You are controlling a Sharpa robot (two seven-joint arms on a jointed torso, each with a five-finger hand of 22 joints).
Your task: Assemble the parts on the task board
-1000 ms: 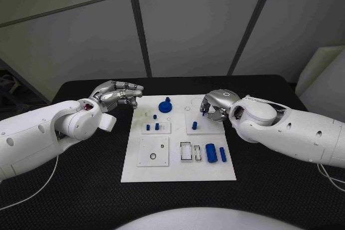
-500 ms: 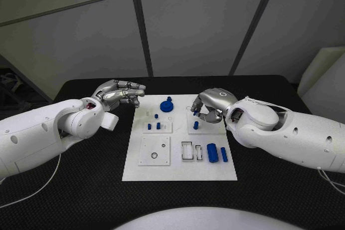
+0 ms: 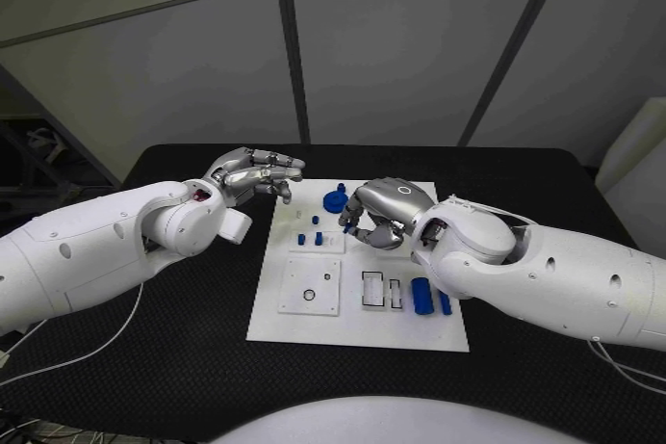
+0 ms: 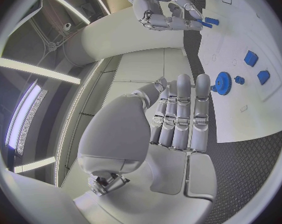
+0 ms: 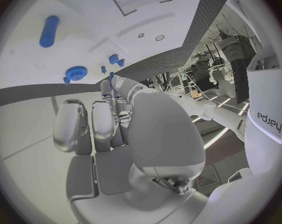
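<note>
Hovering over the far middle of the white task board, the right hand has its fingers curled in close together, and they seem to pinch a small blue peg at their tips. The peg is mostly hidden by the fingers, so I cannot be sure how well it is held. It sits well above the board, near the blue gear and a little to the right of it. The bit of peg that shows looks like it stands up and down, with its long way pointing at the board, but it is too small to tell for sure. The left hand is off the far left edge of the board, over the black table. Its fingers are folded in side by side with nothing in them. What could go wrong? The peg is tiny and the pinch is small, so it could slip out and roll away on the board. If the peg tips over as it comes down, it may miss its hole or get stuck. The right hand could also bump the gear, or the two short pegs standing to the left of the hand.
</note>
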